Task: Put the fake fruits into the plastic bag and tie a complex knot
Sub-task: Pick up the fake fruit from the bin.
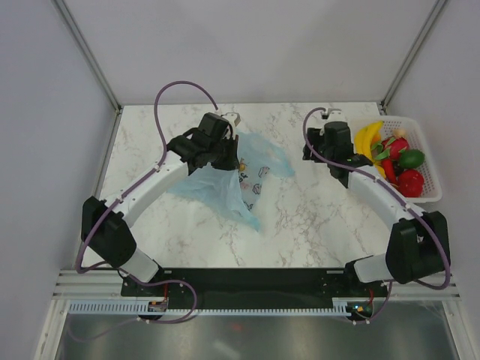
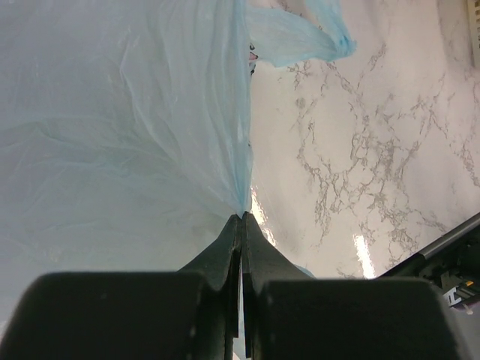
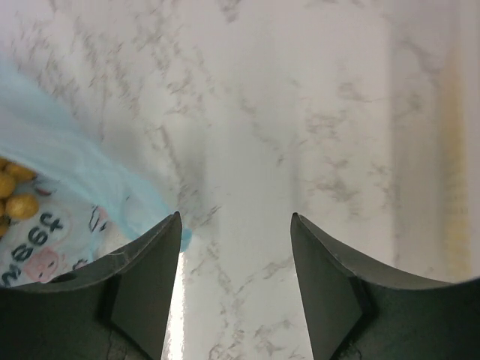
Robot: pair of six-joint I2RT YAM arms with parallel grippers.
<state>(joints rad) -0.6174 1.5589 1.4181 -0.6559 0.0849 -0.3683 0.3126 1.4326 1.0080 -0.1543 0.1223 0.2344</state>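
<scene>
My left gripper (image 1: pixel 229 147) is shut on the plastic bag (image 1: pixel 221 184), a thin light-blue film that it holds up off the marble. In the left wrist view the jaws (image 2: pixel 242 216) pinch an edge of the bag (image 2: pixel 112 112). My right gripper (image 1: pixel 313 150) hovers between bag and basket, and the right wrist view shows it (image 3: pixel 236 219) open and empty over bare marble. At the left of that view lies the bag (image 3: pixel 60 150) with a tan round cluster (image 3: pixel 19 204) seen through it. Other fake fruits lie in the basket: yellow bananas (image 1: pixel 367 139), a red dragon fruit (image 1: pixel 396 145), a green fruit (image 1: pixel 411 158) and a red one (image 1: pixel 410 182).
The white mesh basket (image 1: pixel 431 191) stands at the table's right edge. Grey walls close in the marble table (image 1: pixel 300 217) at the back and both sides. A blue handle loop (image 2: pixel 300 34) of the bag trails over the marble.
</scene>
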